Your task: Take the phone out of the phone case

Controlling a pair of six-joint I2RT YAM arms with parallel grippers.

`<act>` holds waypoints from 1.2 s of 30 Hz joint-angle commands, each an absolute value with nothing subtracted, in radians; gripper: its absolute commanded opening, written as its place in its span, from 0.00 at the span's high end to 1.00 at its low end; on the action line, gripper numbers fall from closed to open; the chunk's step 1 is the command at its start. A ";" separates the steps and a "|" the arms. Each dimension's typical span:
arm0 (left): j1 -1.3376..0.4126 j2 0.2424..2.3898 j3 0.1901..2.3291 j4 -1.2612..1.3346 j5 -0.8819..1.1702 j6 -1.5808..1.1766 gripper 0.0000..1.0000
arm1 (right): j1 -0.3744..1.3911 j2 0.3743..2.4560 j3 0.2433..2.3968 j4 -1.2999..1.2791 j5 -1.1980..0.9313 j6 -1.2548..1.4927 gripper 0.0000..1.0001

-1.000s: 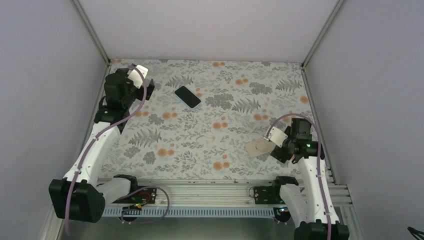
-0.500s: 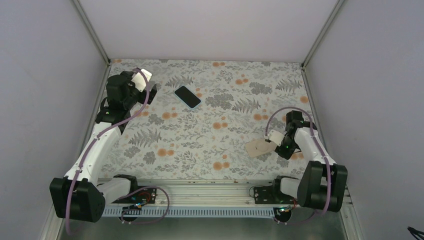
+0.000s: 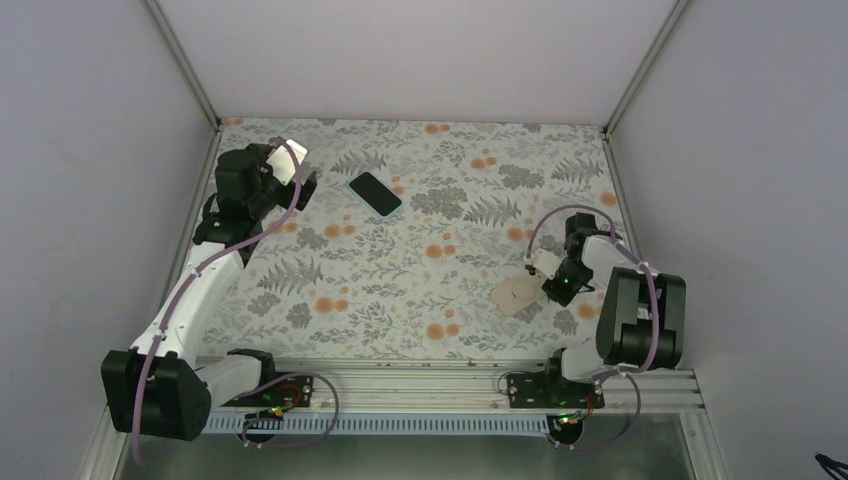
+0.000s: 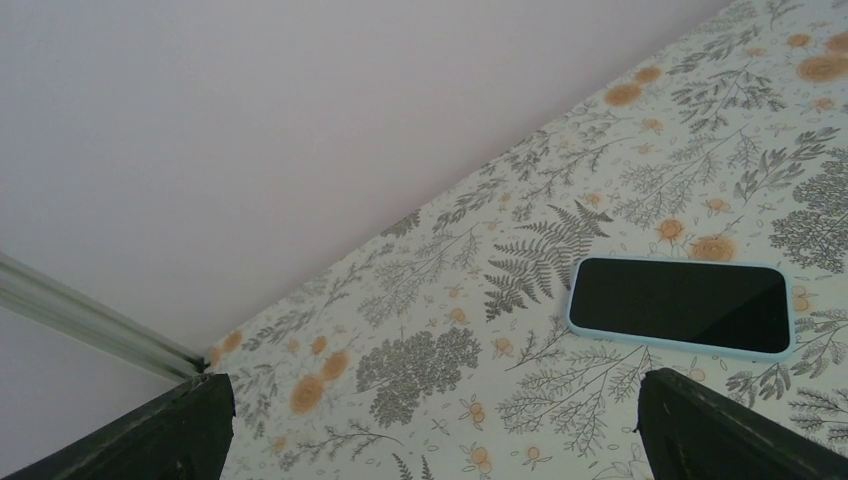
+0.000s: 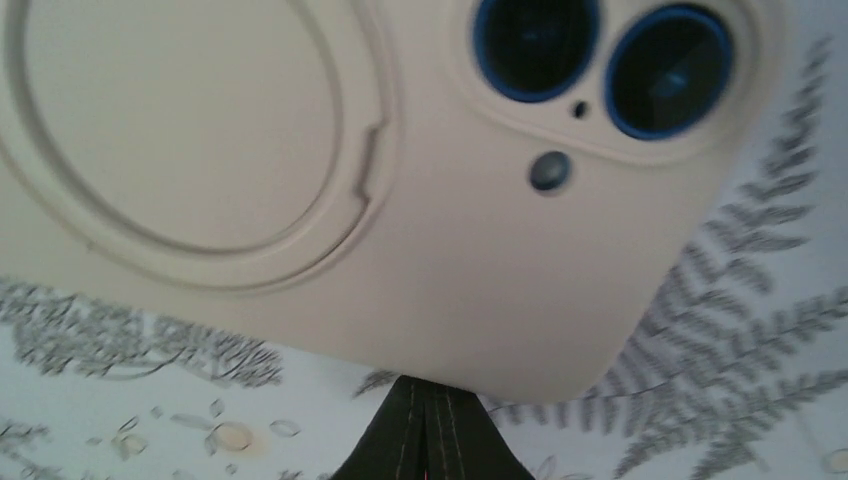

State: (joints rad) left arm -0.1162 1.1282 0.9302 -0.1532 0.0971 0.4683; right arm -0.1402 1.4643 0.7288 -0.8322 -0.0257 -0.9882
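A phone (image 3: pixel 375 193) with a dark screen lies face up in a light blue case at the back of the table, also in the left wrist view as the phone (image 4: pixel 680 305). My left gripper (image 3: pixel 305 185) hovers to its left, open and empty, and the wrist view shows the same gripper (image 4: pixel 440 440) with its fingers wide apart. A beige phone case (image 3: pixel 517 295) lies back up at the right. Its camera corner (image 5: pixel 600 60) shows two dark, blue-ringed lenses. My right gripper (image 3: pixel 541 287) is shut, and in the wrist view this gripper (image 5: pixel 430 425) has its tip at the beige case's near edge.
The floral table cover (image 3: pixel 420 270) runs to grey walls on three sides, with metal posts in the back corners. The right arm is folded close to the right wall. A metal rail (image 3: pixel 400 380) with both arm bases lines the near edge.
The right gripper has gone from open to shut, and its arm has come down beside the beige case. The left gripper has edged a little toward the blue-cased phone.
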 commanded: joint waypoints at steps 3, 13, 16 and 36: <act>-0.121 1.125 0.936 -0.172 0.195 0.496 0.00 | -0.144 1.572 0.833 -0.566 -0.080 -0.924 0.96; -0.127 1.153 0.955 -0.206 0.268 0.512 0.00 | 0.079 1.871 1.106 -0.588 -0.150 -0.839 0.96; -0.128 1.140 0.944 -0.218 0.255 0.528 0.00 | 0.190 1.917 1.149 -0.671 -0.189 -0.830 0.96; -0.131 1.150 0.884 -0.133 0.298 0.552 0.00 | 0.001 1.385 0.941 -0.862 -0.312 -1.270 0.00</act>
State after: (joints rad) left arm -0.1265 1.1397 0.9043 -0.1986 0.2451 0.5396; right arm -0.0029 1.4231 1.0397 -0.7219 -0.2485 -1.0309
